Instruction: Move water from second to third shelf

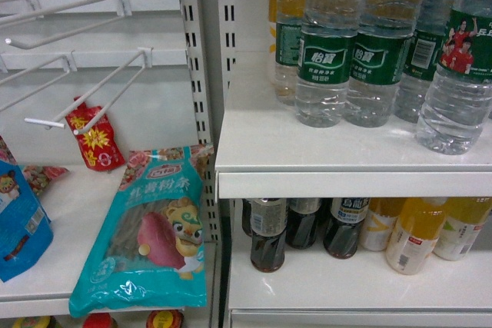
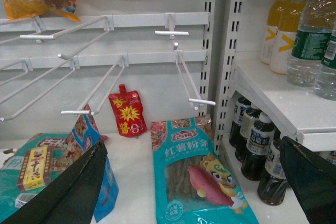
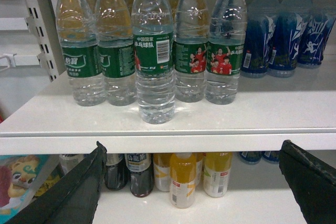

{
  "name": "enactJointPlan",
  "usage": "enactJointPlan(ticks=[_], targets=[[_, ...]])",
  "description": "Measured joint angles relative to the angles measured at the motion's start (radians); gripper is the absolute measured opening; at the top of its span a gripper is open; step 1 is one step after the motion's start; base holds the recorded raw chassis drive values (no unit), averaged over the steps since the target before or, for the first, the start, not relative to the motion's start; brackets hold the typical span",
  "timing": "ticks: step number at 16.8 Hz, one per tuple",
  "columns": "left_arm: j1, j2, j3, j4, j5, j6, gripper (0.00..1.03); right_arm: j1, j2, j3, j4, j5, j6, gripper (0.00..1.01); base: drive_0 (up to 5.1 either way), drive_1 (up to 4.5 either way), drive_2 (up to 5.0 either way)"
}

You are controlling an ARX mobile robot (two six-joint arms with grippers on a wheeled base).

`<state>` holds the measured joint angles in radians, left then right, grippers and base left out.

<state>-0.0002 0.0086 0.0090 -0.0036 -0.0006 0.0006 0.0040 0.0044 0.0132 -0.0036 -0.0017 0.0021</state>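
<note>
Several bottles of water [image 3: 153, 51] with green labels stand in a row on the upper white shelf [image 3: 262, 114]; one stands forward of the others. In the head view the same bottles [image 1: 459, 74] are at the top right. My right gripper [image 3: 191, 182] is open and empty. It is level with the shelf's front lip, and its fingers [image 3: 68, 192] straddle the space below the forward bottle. My left gripper [image 2: 191, 182] is open and empty too, held out in front of the shelves. Neither gripper shows in the head view.
The lower shelf [image 1: 346, 286] holds dark bottles [image 3: 137, 174] and orange drinks [image 3: 184, 179]. Blue bottles [image 3: 283, 35] stand right of the water. A perforated upright [image 1: 204, 74] divides the bays. On the left are wire hooks [image 2: 105, 77], a teal packet [image 1: 150, 228] and a red pouch [image 1: 94, 137].
</note>
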Motion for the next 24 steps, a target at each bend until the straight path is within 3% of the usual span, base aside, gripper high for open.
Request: enactJointPlan(ticks=[24], targets=[[0.0, 0.0, 0.0, -0.002, 0.0, 0.0, 0.98, 0.0, 0.0, 0.0, -0.002, 0.002, -0.002, 0.98, 0.0, 0.0, 0.0]])
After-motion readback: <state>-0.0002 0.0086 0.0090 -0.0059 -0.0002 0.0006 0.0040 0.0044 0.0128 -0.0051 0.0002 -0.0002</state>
